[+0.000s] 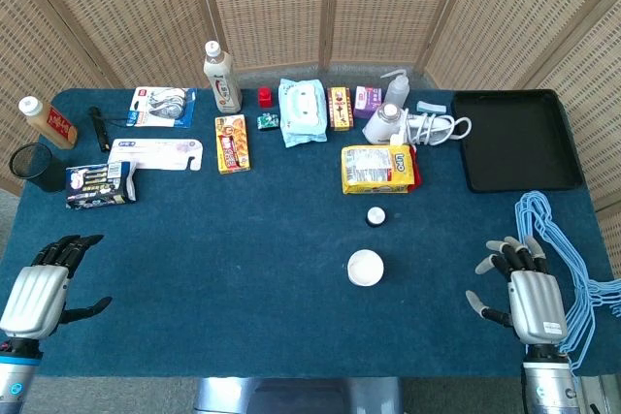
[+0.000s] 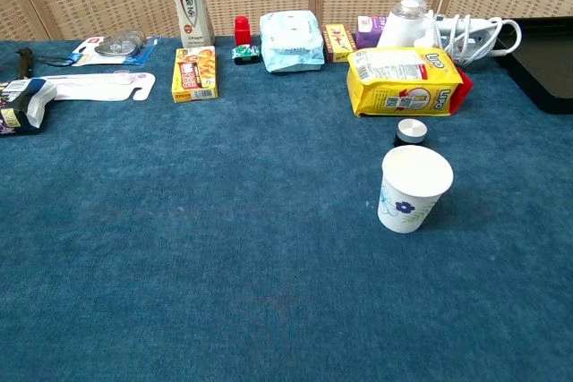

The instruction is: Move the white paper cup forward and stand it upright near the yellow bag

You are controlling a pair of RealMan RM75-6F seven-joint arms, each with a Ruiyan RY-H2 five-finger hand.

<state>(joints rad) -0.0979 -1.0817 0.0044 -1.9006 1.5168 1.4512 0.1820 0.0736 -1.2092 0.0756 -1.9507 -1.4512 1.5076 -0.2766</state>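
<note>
- head view shows the white paper cup (image 1: pixel 366 267) standing mouth up on the blue surface (image 1: pixel 233 239), near the middle and a little to the right.
- chest view shows the same cup (image 2: pixel 414 189) upright, with a small blue flower printed on its side.
- the yellow bag (image 1: pixel 378 169) is seen lying further forward, well apart from the cup.
- a small black and white round thing (image 1: pixel 376 216) is seen between the cup and the bag, close to the bag.
- no step looks started yet; the cup is not touched by anything, so the reach for the cup is judged to be the step in hand.
- the right hand (image 1: pixel 522 288) is held up above the surface, off to the right of the cup and apart from it.
- its fingers (image 1: pixel 505 261) are spread out, and nothing is held in them.
- the left hand (image 1: pixel 44 288) is held up far off at the left side, well apart from the cup.
- its fingers (image 1: pixel 68 251) are also apart, and nothing is held there.
- the right hand is the nearer one, so it is judged the better one to use.
- next, the open fingers need to be brought around the side of the cup and closed softly, since a paper cup can be squashed.
- the cup then needs to be carried forward and set down upright beside the bag, without the small round thing being knocked.
</note>
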